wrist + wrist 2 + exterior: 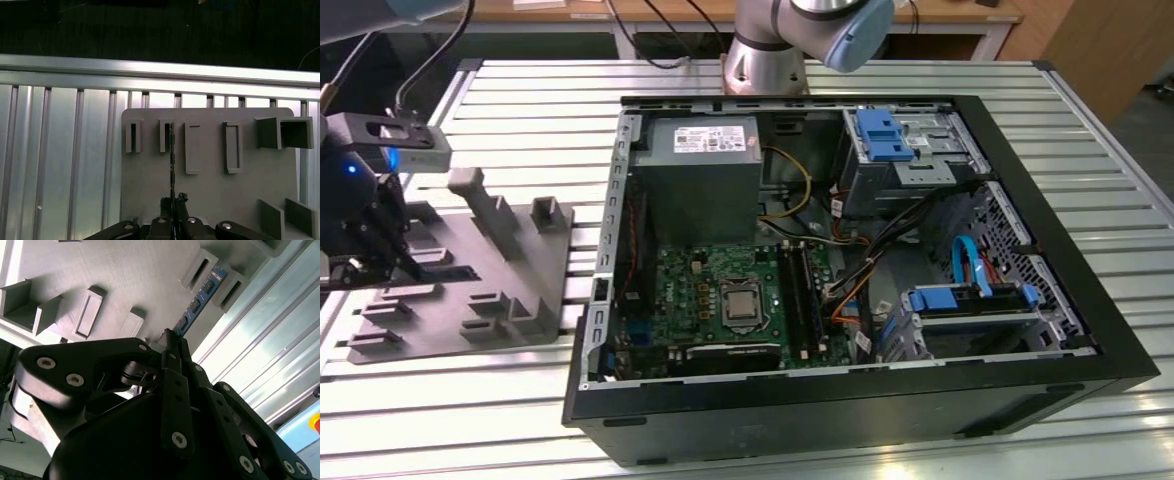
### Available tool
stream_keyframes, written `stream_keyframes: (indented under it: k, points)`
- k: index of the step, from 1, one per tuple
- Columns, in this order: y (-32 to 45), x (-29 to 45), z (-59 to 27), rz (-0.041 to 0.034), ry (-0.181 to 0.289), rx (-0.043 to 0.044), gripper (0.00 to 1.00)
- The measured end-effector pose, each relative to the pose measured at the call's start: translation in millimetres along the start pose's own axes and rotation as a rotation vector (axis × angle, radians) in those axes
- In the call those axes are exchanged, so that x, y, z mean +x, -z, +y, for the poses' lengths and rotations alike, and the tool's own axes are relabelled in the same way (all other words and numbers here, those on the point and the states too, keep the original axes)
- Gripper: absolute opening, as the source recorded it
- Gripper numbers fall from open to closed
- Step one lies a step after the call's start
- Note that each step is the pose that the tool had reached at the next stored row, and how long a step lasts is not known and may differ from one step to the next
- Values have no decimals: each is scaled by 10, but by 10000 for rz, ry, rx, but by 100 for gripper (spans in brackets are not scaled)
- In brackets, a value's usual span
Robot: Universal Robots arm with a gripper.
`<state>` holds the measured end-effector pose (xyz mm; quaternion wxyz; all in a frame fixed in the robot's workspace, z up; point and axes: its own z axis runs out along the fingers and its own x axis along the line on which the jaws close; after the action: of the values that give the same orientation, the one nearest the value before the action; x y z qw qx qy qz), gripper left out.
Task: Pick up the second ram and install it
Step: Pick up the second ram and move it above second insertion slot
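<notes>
One hand (387, 262) hangs over the grey holder (507, 290) on the worktop (520, 90) in the exterior view. In the second wrist view its fingers (172, 355) are clamped on the second ram (200, 295), held on edge over the holder; the first wrist view shows the ram (171, 155) edge-on, its far end at a holder slot
</notes>
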<state>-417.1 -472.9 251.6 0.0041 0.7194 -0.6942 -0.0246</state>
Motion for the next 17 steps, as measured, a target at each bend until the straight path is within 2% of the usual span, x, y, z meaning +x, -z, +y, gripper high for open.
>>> stream_keyframes:
  k: [17]
  points:
    - [359,-11,15,-5,0,-1,14]
